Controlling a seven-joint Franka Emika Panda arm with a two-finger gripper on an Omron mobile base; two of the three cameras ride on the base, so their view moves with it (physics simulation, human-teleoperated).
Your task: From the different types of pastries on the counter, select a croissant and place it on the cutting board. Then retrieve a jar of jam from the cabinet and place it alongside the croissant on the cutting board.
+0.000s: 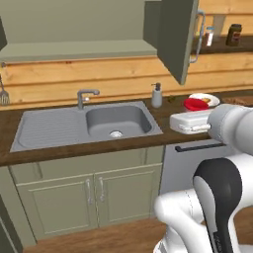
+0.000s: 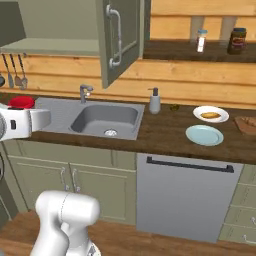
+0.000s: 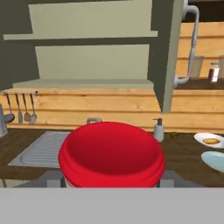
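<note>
The robot's two-finger gripper [image 3: 112, 186] carries a round jar with a ridged red lid [image 3: 112, 155], which sits directly between the fingers and crowds the hand view; the fingers look closed against its sides, though the lid hides the contact itself. The same red lid shows at the end of the white arm in both base views, held in the air in front of the grey steel sink [image 2: 102, 120]. By the look of it this is the jam, so the cabinet half of the task seems well under way: the grey-green cabinet door [image 2: 117, 40] hangs open above and beyond the fingers. Far off to the right of the fingers on the dark wooden counter [image 2: 165, 132] sit a white plate holding a golden pastry [image 2: 211, 114], an empty pale blue plate [image 2: 204, 135] just in front of it, and a brown wooden cutting board [image 2: 246, 124] at the right base view's edge. Whether a croissant already lies on that board is hidden by the crop. What appears left is carrying the jar across to the board and setting it down.
</note>
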